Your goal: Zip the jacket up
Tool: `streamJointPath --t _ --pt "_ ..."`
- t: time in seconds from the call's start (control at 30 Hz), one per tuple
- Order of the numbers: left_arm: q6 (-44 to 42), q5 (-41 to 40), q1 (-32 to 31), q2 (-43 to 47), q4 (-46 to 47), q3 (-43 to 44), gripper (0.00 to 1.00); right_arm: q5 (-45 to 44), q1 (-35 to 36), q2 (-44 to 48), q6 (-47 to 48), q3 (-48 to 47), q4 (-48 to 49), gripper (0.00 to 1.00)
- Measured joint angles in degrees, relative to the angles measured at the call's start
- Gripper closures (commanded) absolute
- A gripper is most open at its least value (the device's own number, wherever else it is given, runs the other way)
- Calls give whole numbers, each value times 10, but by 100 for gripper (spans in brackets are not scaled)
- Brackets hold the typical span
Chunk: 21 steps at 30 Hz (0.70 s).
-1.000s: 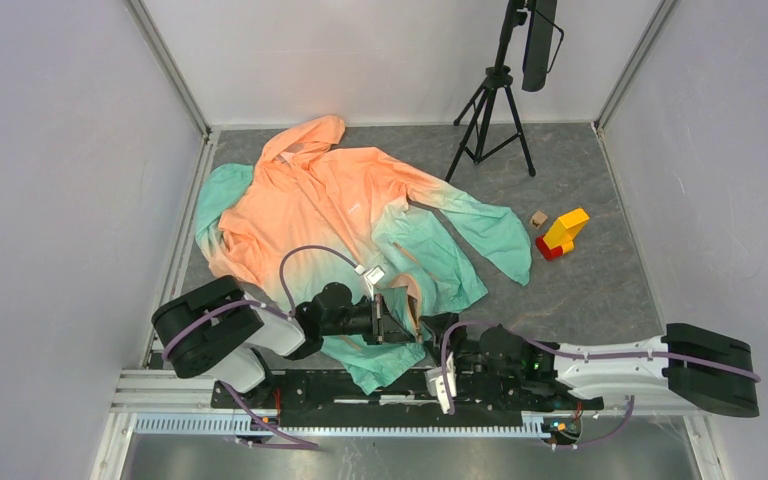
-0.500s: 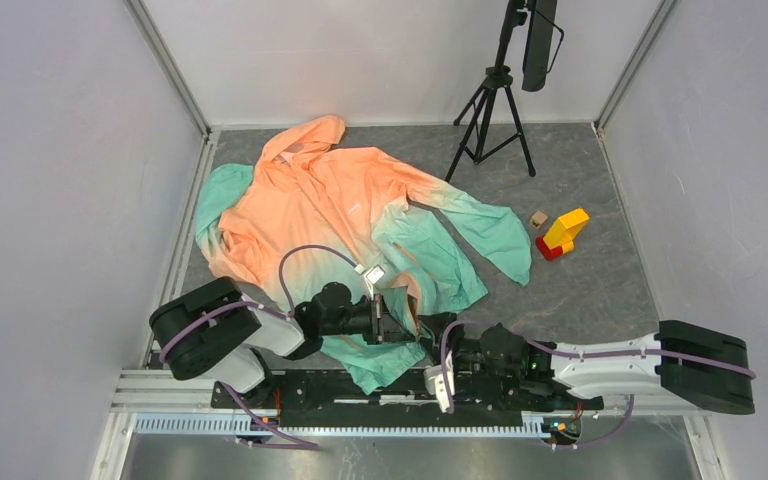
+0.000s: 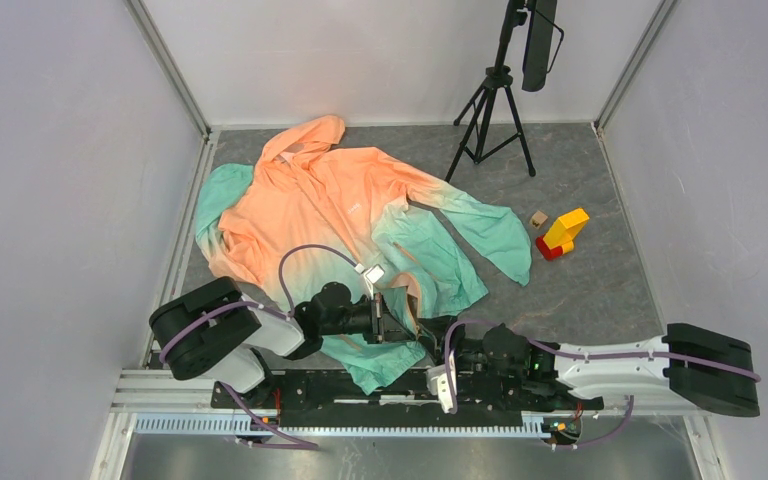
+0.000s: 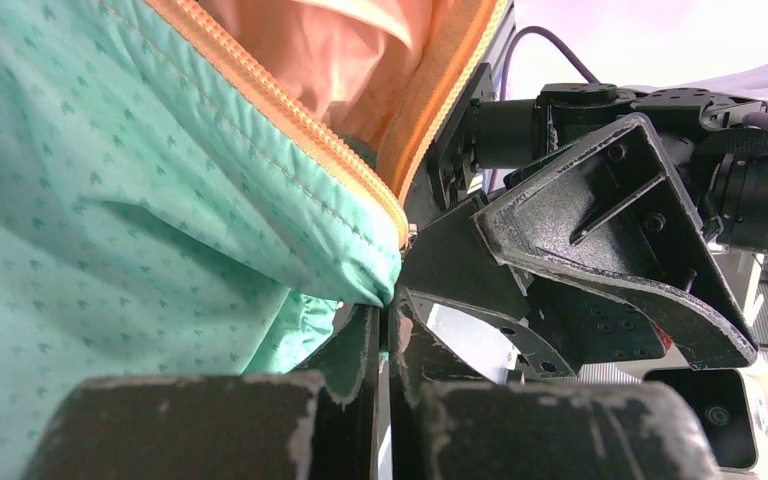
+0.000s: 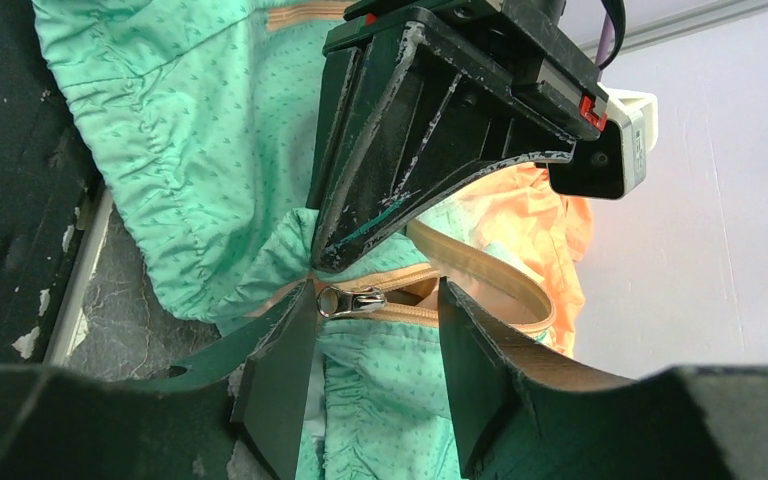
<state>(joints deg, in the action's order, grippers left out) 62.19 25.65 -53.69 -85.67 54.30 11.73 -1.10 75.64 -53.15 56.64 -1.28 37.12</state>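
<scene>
The jacket [image 3: 340, 215] lies spread on the grey floor, orange at hood and shoulders, teal at hem and sleeves, its front open near the hem. My left gripper [image 3: 407, 330] is shut on the teal hem corner [image 4: 365, 275] beside the orange zipper tape [image 4: 280, 110]. My right gripper [image 3: 430, 345] is open and faces the left one. In the right wrist view its fingers [image 5: 290, 365] stand on both sides of the metal zipper slider [image 5: 352, 300], which lies at the bottom of the zipper. The jaws do not touch the slider.
A black tripod [image 3: 495, 95] stands at the back. A yellow and red block [image 3: 560, 234] and a small wooden cube [image 3: 538, 218] lie right of the jacket. Grey walls close in both sides. The arms' rail [image 3: 360, 395] runs along the near edge.
The right arm has shifted slightly, pulling back to the right a little; the left gripper holds the hem where it was. The jacket has not moved.
</scene>
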Motion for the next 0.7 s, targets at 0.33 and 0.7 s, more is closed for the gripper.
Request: streamJointPath --t 0.33,0.7 --pt "0 0 0 -1 3 0 98 -2 0 22 -5 0 -21 49" --pt "0 0 0 -7 11 0 98 -2 0 31 -9 0 -39 57"
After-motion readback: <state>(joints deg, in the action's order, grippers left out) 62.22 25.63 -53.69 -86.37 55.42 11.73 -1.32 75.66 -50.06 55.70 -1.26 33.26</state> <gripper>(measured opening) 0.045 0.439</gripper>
